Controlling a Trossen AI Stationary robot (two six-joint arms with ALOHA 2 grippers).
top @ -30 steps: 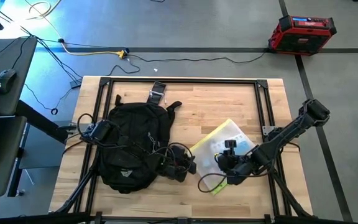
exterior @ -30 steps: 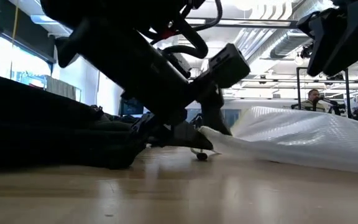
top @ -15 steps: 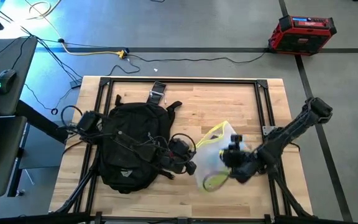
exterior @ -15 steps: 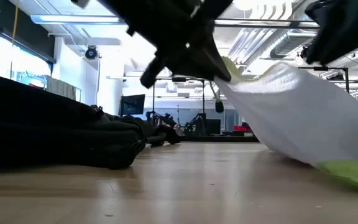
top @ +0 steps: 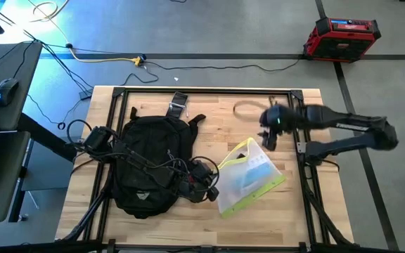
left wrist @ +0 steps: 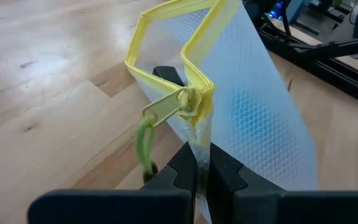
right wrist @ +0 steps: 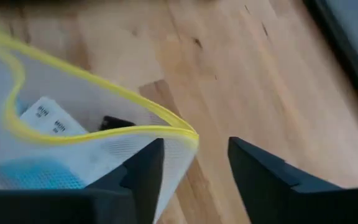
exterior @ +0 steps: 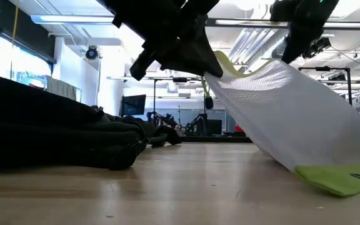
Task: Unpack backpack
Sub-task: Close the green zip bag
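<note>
I see the large rounded black fabric backpack lying flat on the left half of the pale wooden table, its black straps and grey buckle pointing toward the far edge, a small white logo near its near end. In the low view it is the dark mound on the left.

My left gripper sits just beside the backpack's right side, and its 2 fingers are pressed together on the corner of a translucent white mesh pouch with neon-yellow zipper trim. The left wrist view shows the clamp right below the yellow zipper pull, with a green cord dangling from it. The pouch slopes from that raised corner down to the table on the right, where its yellow bottom band touches the wood. Its mouth gapes open, and through the mesh I make out a pale blue item and a white card with dark print.

My right gripper hovers just beyond the pouch's far upper corner. Its 2 fingers stand apart, holding nothing, with the yellow rim near 1 of them; I cannot tell whether it touches.
</note>
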